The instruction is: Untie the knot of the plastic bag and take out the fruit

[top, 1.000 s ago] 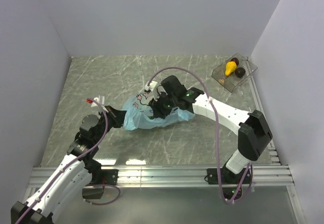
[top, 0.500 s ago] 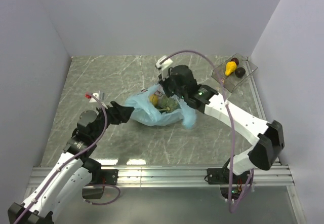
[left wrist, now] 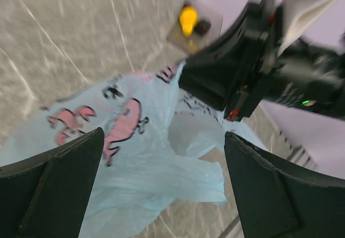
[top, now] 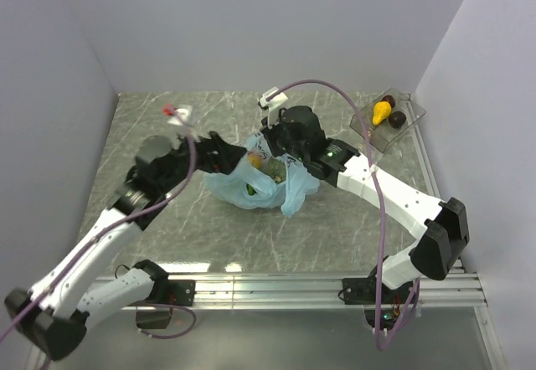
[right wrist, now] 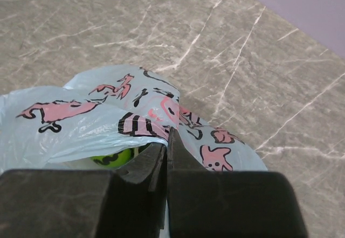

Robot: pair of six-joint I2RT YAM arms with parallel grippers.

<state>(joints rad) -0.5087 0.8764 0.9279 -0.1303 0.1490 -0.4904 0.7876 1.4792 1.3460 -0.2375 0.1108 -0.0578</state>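
Where the two arms meet at mid-bench, the plastic bag (top: 264, 190) lies crumpled on the grey marbled bench (top: 167, 119), its mouth gaping upward. The right hand (right wrist: 168, 139) is clenched on a fold of the bag's far rim and holds it raised. The left hand (left wrist: 161, 141) hangs released, fingers spread wide, just beside the bag's left side. Inside shows the fruit (top: 254, 162): an orange-yellow one, a greenish one next to it, and a bright green ball (right wrist: 116, 157) half under the printed plastic. The right hand's black body crowds the opening from behind. Well apart, in the far right corner, a clear tray (top: 373, 136) holds a yellow fruit (top: 382, 112) and dark round ones (top: 397, 119).
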